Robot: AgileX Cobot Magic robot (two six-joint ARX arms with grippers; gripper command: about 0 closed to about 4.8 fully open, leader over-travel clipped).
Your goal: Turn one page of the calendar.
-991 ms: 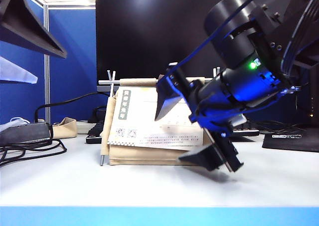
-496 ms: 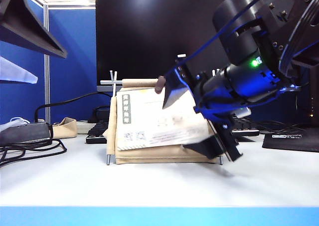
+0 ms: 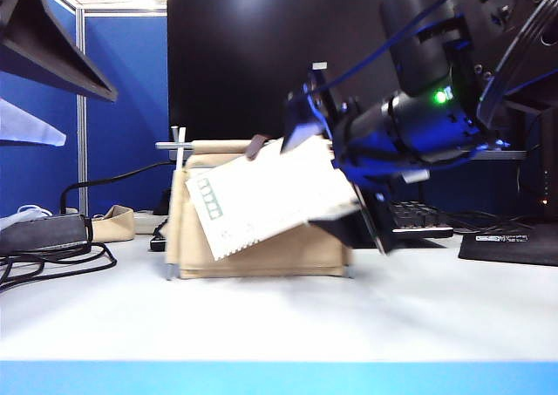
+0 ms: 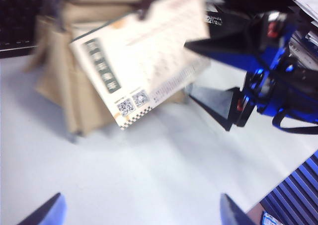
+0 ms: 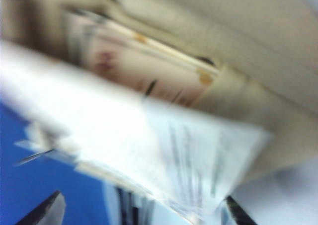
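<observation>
Two grippers show here, and only the right gripper (image 3: 336, 181) is at the calendar (image 3: 261, 247), which stands on the white table (image 3: 279, 316) left of centre in the exterior view. The page (image 3: 266, 194) is lifted off the stand and tilted, its right edge raised and lying between the gripper's two dark fingers (image 3: 301, 133), one above that edge and one below. The jaws stand wide apart; whether either finger actually presses the sheet cannot be told. In the left wrist view the page (image 4: 144, 61) hangs at a slant in front of the beige stand, its two QR codes (image 4: 133, 102) at the low corner, with the right gripper (image 4: 221, 71) just beside its far edge. The left gripper (image 4: 139, 212) hovers over bare table, well apart from the calendar, fully open and holding nothing. The right wrist view is badly blurred, showing the white page (image 5: 149, 150) close before the camera.
</observation>
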